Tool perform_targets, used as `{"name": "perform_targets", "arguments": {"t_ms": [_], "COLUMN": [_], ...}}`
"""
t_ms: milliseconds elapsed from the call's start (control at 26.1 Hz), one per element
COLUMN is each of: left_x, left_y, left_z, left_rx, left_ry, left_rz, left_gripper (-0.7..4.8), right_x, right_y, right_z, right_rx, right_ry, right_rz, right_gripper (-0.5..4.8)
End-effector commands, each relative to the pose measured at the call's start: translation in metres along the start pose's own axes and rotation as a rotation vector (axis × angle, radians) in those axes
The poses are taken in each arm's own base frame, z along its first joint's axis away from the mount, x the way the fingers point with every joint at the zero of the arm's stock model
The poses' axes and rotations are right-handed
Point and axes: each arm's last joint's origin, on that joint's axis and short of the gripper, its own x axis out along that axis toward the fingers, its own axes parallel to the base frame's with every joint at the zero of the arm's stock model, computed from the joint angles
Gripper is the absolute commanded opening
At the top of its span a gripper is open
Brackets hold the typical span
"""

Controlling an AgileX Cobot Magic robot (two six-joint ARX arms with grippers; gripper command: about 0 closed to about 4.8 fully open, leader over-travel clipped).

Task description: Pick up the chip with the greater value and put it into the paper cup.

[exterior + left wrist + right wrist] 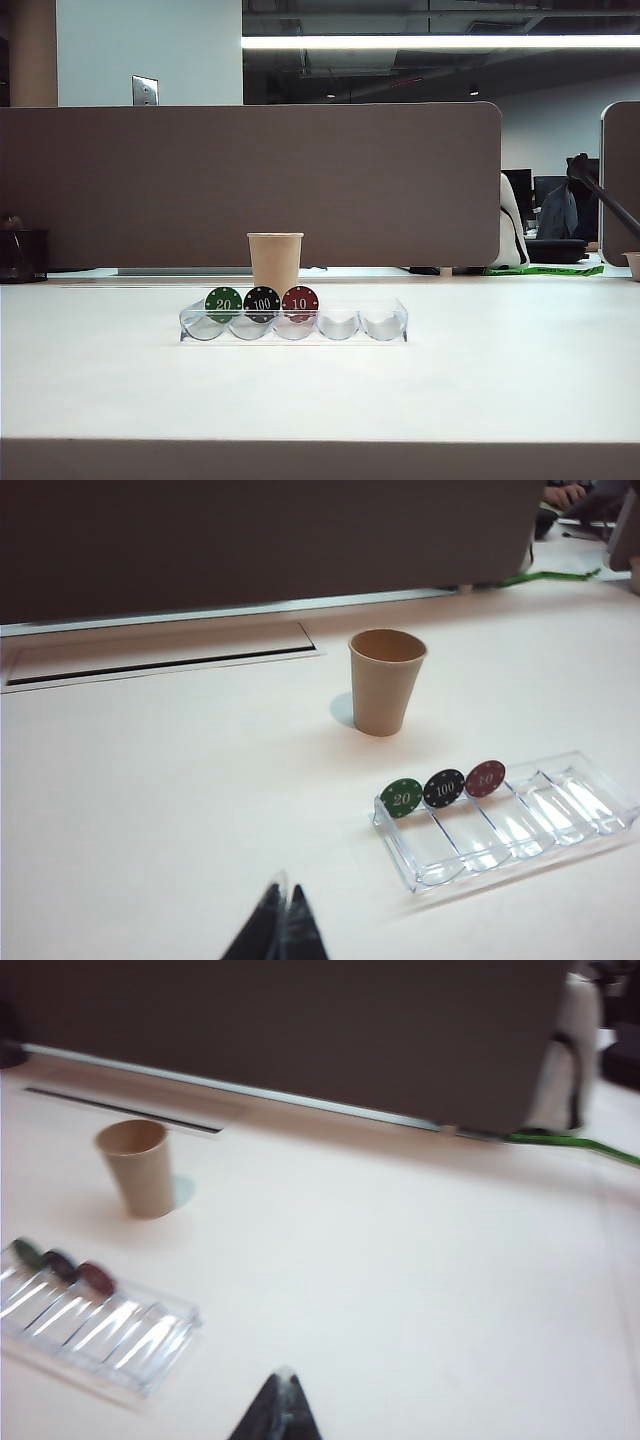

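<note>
**Chips read 20, 100, 10**

I read the chip marked "100" at centre frame, standing in the clear tray before the paper cup. Left end effector and right end effector both pinched together, holding nothing, above the table.

You are in an office. Your white table has a tall brown divider wall standing along its back edge, the kind that splits big rooms into desks. Past it, on the right, you can see a dark computer screen and a bag on another desk. A long bright lamp runs across the dark open ceiling with its pipes. A black pen cup sits far off on the left. A flat cable slot is cut into the table near the divider.
</note>
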Motion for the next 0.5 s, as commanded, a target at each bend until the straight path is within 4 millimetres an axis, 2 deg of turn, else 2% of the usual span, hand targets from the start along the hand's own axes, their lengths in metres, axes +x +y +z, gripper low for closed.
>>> {"name": "perform_targets", "arguments": {"t_ms": [38,115,306,498], "left_x": [0.005,0.011,0.017,0.019], "left_y": [0.002,0.004,0.003,0.003], "left_z": [0.010,0.016,0.020,0.019], "left_rx": [0.038,0.030,0.092,0.120], "left_ry": [0.007,0.030,0.034,0.035], "left_rz": [-0.017,-0.024,-0.129,-0.172], "left_gripper": [-0.06,-0.06,-0.06,-0.06], "right_x": [0.013,0.031,0.057,0.069], "right_y": [0.003,0.011,0.026,0.035], "right_z": [0.015,0.025,0.026,0.024], "right_rx": [-0.036,-0.059,-0.081,-0.101], "right_ry": [0.062,0.157,0.250,0.248], "right_rz": [0.082,0.165,0.203,0.219], "right_gripper": [-0.05,-0.05,-0.05,-0.05]}}
